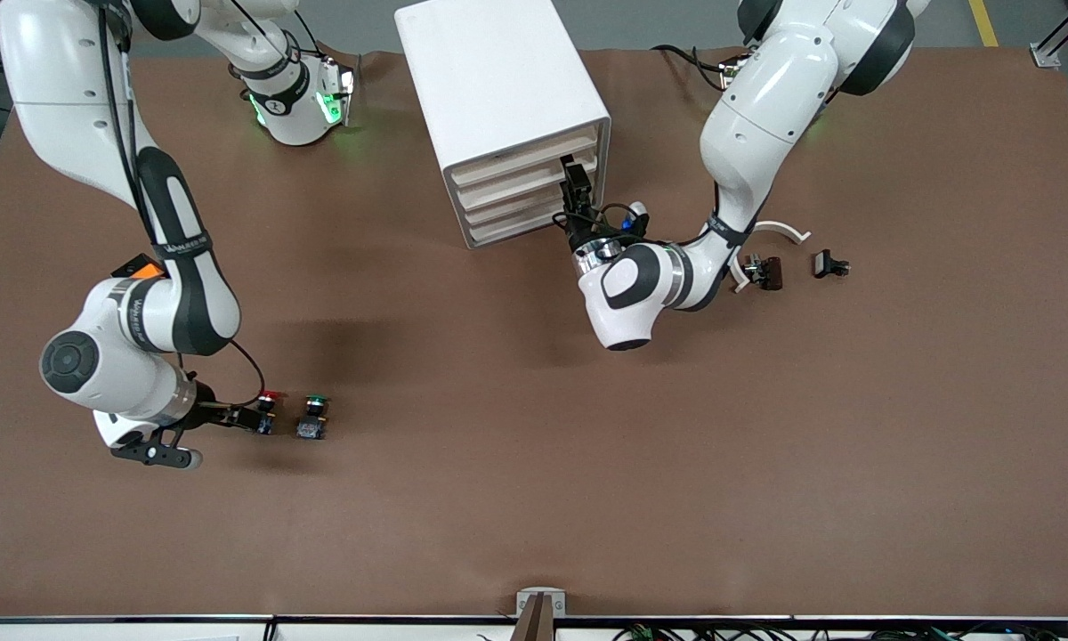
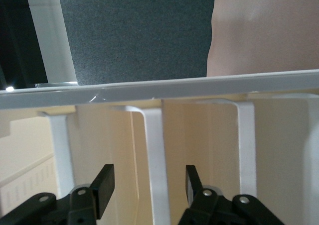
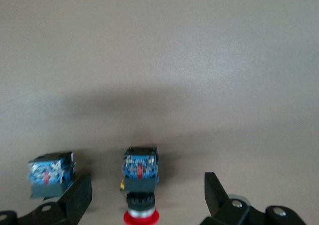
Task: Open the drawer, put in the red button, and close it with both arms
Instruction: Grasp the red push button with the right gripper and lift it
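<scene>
The white cabinet (image 1: 498, 80) stands at the table's edge between the two arm bases, its four beige drawer fronts (image 1: 521, 187) all pushed in. My left gripper (image 1: 575, 182) is open right at the drawer fronts. In the left wrist view its fingers (image 2: 102, 190) straddle one white handle strip (image 2: 152, 155) without closing on it. The red button (image 1: 269, 405) lies on the table near the right arm's end, beside the green-capped switch (image 1: 314, 411). My right gripper (image 1: 254, 417) is open above the red button (image 3: 141, 185), its fingers (image 3: 75, 200) apart from it. The green-capped switch (image 3: 50, 172) lies just outside them.
A white curved piece (image 1: 779, 230), a dark brown part (image 1: 765, 271) and a small black part (image 1: 829, 264) lie toward the left arm's end of the table. The brown tabletop (image 1: 534, 463) spreads wide nearer the front camera.
</scene>
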Motion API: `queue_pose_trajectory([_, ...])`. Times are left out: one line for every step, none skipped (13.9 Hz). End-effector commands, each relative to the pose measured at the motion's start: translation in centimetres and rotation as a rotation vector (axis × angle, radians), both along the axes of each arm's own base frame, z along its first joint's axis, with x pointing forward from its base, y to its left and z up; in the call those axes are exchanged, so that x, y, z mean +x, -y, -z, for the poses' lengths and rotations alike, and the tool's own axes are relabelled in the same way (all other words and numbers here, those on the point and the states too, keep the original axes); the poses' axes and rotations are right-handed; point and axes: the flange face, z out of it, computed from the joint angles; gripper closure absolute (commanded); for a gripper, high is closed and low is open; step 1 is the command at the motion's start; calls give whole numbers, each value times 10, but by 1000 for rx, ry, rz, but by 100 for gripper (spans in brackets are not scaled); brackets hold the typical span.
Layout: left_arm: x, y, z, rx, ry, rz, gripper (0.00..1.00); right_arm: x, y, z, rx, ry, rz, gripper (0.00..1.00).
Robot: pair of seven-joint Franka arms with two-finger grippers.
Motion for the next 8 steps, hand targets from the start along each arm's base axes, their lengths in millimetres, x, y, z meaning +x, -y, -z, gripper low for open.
queue_pose_trajectory([-7,-4,9,20,-6,-8,62,2,-13,12,25,19,20,0])
queue_pose_trajectory([-10,-4,10,21,-11,-2,74,2,-14,16,25,16,20,0])
queue_pose_trajectory([-11,-3,9,19,-11,0,84,-1,-14,22,24,11,21,0])
queue_pose_trajectory([-11,-3,9,17,-13,1,91,-3,-13,27,21,25,23,0])
queue_pose_trajectory([-12,-4,8,16,-14,2,94,-7,-13,33,18,37,24,0])
queue_pose_trajectory([-11,-4,9,15,-13,2,94,-9,-14,39,16,35,22,0])
queue_pose_trajectory([-10,-5,8,15,-14,-2,94,-12,-14,42,16,29,23,0])
queue_pose_trajectory([-8,-6,8,14,-12,-5,94,-15,-15,46,15,19,22,0])
